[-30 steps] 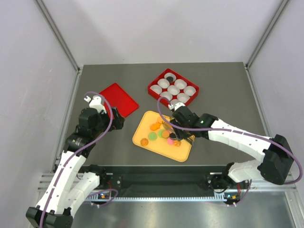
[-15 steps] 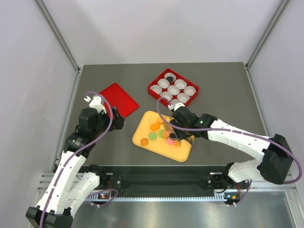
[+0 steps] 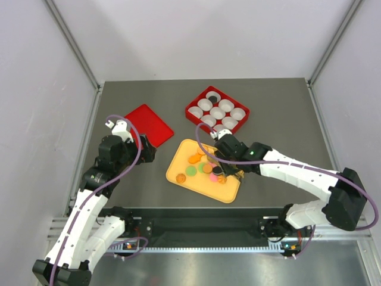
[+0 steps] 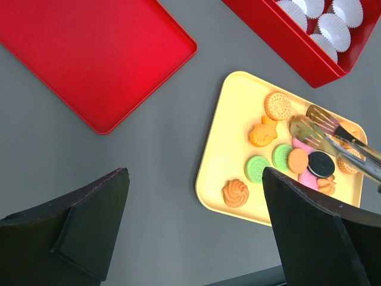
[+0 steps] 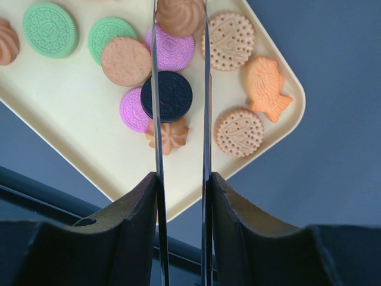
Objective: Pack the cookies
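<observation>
Left gripper (image 4: 196, 208): fingers stood wide apart, empty, beside flat red plastic lid (image 4: 95, 53). Small round cookies (image 4: 280, 158), mostly orange, nearly all lay on yellow rectangular tray (image 4: 223, 149). Right gripper (image 5: 181, 190) clamped metal tongs (image 4: 312, 125), tips flanking orange swirl cookie (image 5: 178, 15). Red box (image 4: 286, 39) of white paper cups (image 4: 333, 27) held one black cookie (image 3: 211, 97); task barely begun.

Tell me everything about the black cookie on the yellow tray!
The black cookie is round, flat and dark, with a stamped pattern and a ridged edge. It lies flat on the yellow tray, partly on a pink cookie and next to an orange swirl cookie. The tongs in the right hand hang over it; whether they touch it cannot be told.
</observation>
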`<state>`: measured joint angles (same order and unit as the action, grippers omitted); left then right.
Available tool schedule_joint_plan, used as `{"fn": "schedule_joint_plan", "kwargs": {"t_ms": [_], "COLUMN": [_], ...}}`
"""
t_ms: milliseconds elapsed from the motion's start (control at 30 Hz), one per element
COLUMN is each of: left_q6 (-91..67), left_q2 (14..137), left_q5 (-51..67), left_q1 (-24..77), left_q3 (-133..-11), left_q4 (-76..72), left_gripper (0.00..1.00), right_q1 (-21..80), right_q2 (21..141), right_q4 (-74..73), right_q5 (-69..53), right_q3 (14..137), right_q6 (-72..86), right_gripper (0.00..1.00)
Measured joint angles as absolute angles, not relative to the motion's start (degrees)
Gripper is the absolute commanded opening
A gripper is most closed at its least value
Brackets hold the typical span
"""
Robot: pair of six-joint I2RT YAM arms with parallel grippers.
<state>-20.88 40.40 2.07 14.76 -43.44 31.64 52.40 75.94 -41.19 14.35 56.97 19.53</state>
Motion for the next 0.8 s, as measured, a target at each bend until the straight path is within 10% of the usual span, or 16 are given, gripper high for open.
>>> {"fn": "schedule_joint_plan", "kwargs": {"t_ms": [800], "left_q6": [-20.88], "left_q2": [40.23], "left_q5": [2.07], "left_q1": [14.76], "left_q3": [-43.44], "left_q4": [31.64], "left_gripper": [0.99], "right_q1": [43.77], "right_q2": [76.86], "right_q4": [-46.15], "right_q5": [13.23], "right_q3": [76.44], "right_q6": [13.54], "right_gripper": [0.33]}}
